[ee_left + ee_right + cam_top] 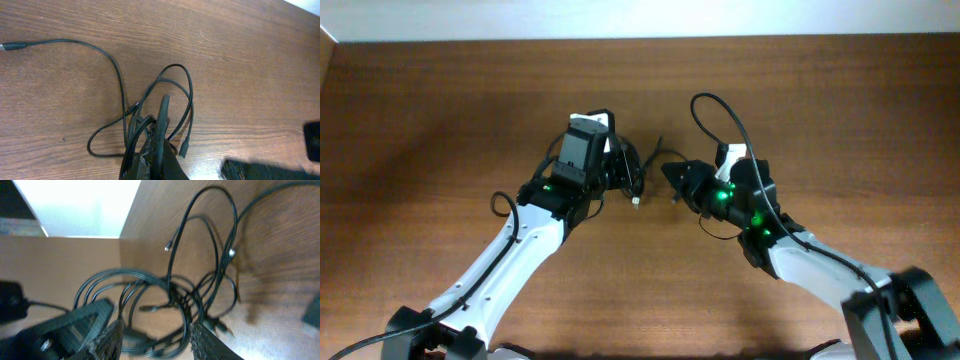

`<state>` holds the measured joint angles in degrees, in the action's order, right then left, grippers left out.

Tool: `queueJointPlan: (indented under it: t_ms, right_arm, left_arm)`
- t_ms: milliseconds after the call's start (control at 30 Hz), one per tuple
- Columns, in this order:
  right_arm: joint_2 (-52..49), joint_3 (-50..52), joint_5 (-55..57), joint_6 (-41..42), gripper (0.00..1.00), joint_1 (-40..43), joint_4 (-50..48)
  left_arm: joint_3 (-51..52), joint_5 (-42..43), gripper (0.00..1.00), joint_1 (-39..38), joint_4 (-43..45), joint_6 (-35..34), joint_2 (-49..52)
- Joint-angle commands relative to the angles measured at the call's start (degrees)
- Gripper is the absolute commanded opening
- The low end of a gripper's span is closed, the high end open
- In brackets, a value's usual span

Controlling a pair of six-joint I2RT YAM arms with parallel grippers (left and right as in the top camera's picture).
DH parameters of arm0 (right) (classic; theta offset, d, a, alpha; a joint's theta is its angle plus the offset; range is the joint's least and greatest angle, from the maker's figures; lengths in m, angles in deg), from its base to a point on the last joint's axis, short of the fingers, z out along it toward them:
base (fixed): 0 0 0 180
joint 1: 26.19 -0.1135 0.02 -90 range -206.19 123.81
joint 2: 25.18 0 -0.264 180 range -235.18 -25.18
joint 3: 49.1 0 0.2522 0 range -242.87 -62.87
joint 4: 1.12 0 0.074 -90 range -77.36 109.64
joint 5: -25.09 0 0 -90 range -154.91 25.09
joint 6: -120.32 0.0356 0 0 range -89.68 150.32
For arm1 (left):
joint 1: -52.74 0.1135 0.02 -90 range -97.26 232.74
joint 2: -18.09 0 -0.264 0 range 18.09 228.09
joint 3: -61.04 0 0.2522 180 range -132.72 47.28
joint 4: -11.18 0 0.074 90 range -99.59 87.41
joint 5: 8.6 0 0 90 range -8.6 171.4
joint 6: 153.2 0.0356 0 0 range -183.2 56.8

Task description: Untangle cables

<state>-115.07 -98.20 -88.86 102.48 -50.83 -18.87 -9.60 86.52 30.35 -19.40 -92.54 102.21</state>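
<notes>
The cables (638, 180) are thin black cords bunched in a clump at the middle of the wooden table (440, 120). My left gripper (623, 172) is shut on that clump. In the left wrist view its closed fingers (161, 117) pinch several strands, loops (175, 65) fan out beyond them, and one cord trails to a plug (14, 46) at far left. My right gripper (670, 172) is just right of the clump. In the right wrist view the right gripper (157, 330) stands open, with blurred cable loops (172, 297) lying between its fingers (202, 337).
The thicker black cable of the right arm (720, 110) arches above that arm. The left gripper's body (75, 325) lies close on the left in the right wrist view. A pale wall edge (640, 18) runs along the far side of the table.
</notes>
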Motion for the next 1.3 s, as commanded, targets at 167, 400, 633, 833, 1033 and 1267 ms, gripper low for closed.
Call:
queueJointPlan:
  t_ms: [167,400,633,833,1033,1267]
  right_arm:
    - [-12.81,-11.26,-3.41,1.81,0.45,-0.52,-4.94]
    - [-12.83,-11.52,2.38,-1.84,0.38,-2.34,-1.49]
    - [-12.81,-11.52,0.35,-4.46,0.04,-1.99,-0.61]
    - [-12.70,-11.52,-33.05,0.24,0.04,13.60,-29.97]
    - [-12.70,-11.19,-41.66,3.08,0.04,22.47,-27.47]
    - [-12.72,-11.06,-30.45,-15.54,0.04,24.06,9.44]
  left_arm:
    - [-0.26,4.35,0.00,-0.13,0.59,2.08,-0.44]
    - [-0.26,5.62,0.00,-0.13,0.61,2.08,-0.44]
    - [-0.26,4.17,0.00,-0.04,-0.20,2.08,-0.44]
    - [-0.26,-18.69,0.00,0.07,-3.48,2.01,-0.44]
    - [-0.26,-35.30,0.00,0.35,-3.19,-5.44,-0.44]
    - [-0.26,-40.41,0.00,8.92,-2.80,-6.86,-0.44]
